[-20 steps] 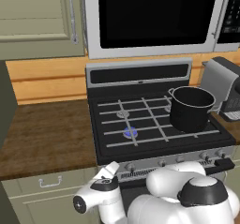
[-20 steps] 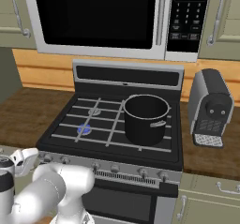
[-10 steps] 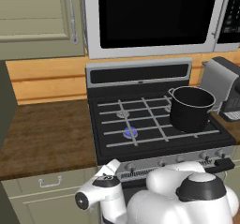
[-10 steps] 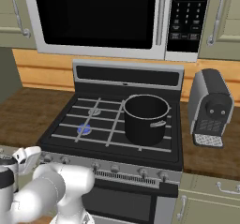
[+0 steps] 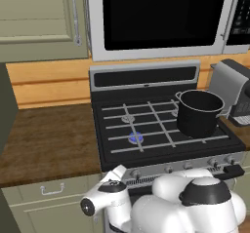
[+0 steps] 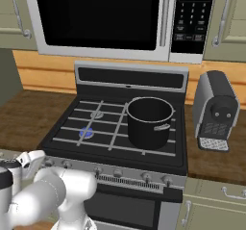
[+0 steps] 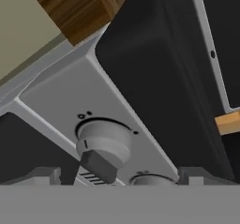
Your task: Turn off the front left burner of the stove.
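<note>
grey round knob (image 7: 102,145) on the stove (image 7: 154,92) front panel, seen close.

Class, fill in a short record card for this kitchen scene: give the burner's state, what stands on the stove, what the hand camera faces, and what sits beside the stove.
front left burner: blue flame glow, lit
stove: black cooktop, grey grates, row of knobs along the front
pot: dark, upright on the right side of the cooktop
knob: round and grey, close before the hand camera
fingers: tips low in the hand view, either side of the knob, not touching it
coffee machine: on the counter right of the stove
microwave: above the stove
</note>
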